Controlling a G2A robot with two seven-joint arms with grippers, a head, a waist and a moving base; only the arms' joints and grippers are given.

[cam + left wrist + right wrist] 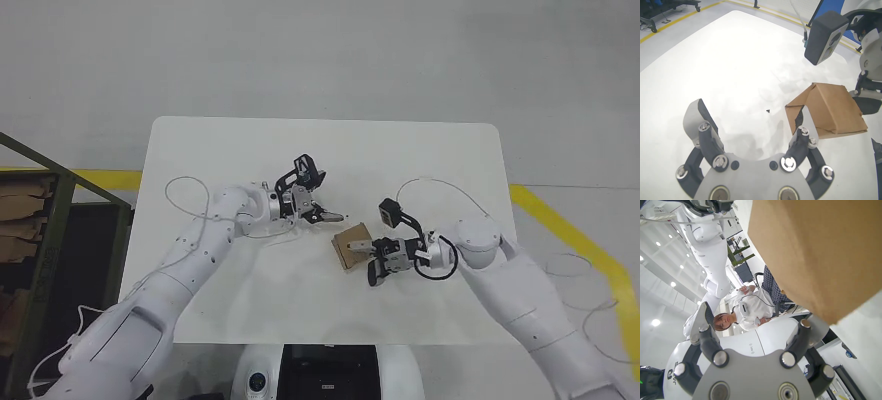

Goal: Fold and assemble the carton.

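Observation:
The brown carton (352,245) lies partly folded on the white table (250,150), right of centre. In the left wrist view the carton (829,109) has its flaps folded over and rests flat. My left gripper (753,113) is open just left of it, one fingertip (804,115) just beyond the carton's far left corner. The left gripper (330,214) hovers above the table. My right gripper (368,262) is open at the carton's right side. Its dark finger (867,105) touches the carton's edge. In the right wrist view the carton (819,256) is at one finger's tip, and the other finger (704,313) stands free.
Thin white cables (180,190) loop over the table on both sides. A green crate with flat cardboard (25,215) stands on the floor beyond the table's left edge. A tiny dark scrap (768,111) lies near the carton. The far half of the table is bare.

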